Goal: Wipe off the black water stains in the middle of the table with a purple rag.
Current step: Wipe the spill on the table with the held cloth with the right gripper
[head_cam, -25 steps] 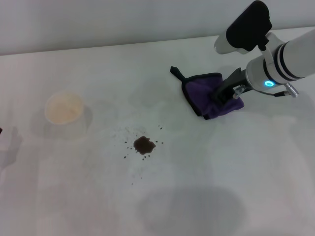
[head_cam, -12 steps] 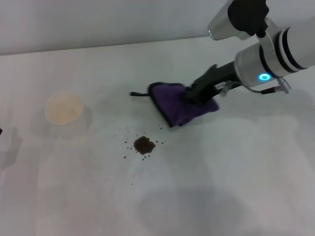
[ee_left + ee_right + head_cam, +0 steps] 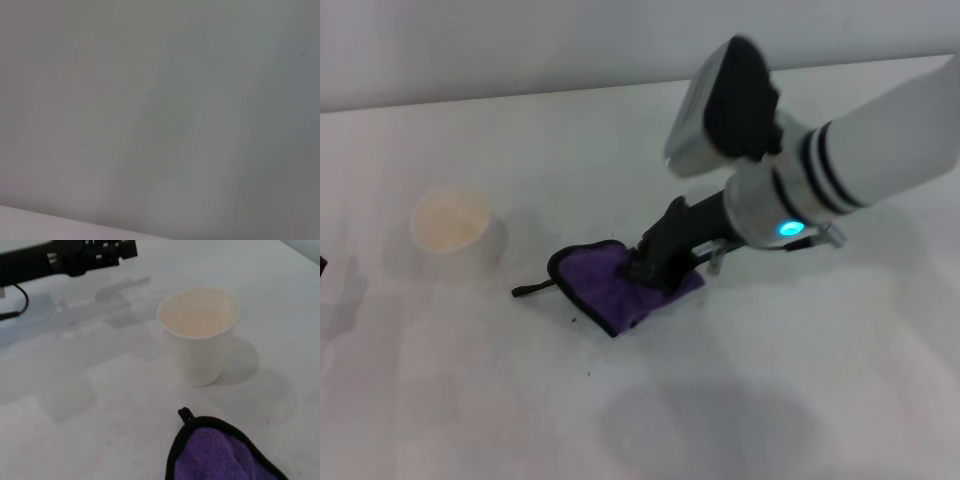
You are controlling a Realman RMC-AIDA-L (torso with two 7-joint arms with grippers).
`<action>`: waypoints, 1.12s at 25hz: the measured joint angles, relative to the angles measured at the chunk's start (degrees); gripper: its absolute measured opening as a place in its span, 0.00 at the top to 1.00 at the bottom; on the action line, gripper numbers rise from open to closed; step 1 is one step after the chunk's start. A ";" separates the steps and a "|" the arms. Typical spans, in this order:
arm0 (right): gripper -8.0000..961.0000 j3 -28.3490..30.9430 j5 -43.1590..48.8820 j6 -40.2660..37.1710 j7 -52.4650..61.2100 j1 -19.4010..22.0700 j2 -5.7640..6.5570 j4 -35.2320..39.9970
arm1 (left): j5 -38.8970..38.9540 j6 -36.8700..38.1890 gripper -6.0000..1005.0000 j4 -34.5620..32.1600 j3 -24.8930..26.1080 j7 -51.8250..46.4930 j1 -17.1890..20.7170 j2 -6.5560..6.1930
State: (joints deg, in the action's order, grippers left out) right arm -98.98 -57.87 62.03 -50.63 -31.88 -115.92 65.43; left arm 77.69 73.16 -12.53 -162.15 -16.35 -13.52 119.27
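Right gripper [image 3: 655,268] clamped purple rag [image 3: 615,285], held just above mid-table [image 3: 770,400] over black water stains, blot hidden, few specks [image 3: 573,321] showing. Risk: further sweep clips paper cup [image 3: 455,228] nearby. Left gripper out of view.

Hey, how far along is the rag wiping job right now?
Done: the right end effector has the purple rag held just above the middle of the table, covering the spot where the blot should be. In hand: the wipe itself. Left: a few dark specks beside the rag, and lifting it to check underneath. A paper cup stands nearby.
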 joint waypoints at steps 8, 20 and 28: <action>0.91 -11.24 -1.15 -15.22 0.01 0.82 -0.01 -4.31 | 0.00 -0.74 0.13 -0.22 0.00 0.00 -0.07 0.00; 0.91 -16.99 -6.82 -22.77 -0.85 0.96 -0.15 -9.24 | 0.00 -1.44 0.13 -0.43 0.00 0.01 -0.88 0.08; 0.91 -21.88 -12.52 -21.13 -3.70 0.42 -0.21 -8.65 | 0.00 -1.45 0.13 -0.33 0.00 0.00 -1.44 0.09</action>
State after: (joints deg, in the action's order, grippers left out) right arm -120.86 -70.39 40.91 -54.33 -31.46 -116.13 56.78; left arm 77.70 71.71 -12.86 -162.16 -16.34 -14.96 119.36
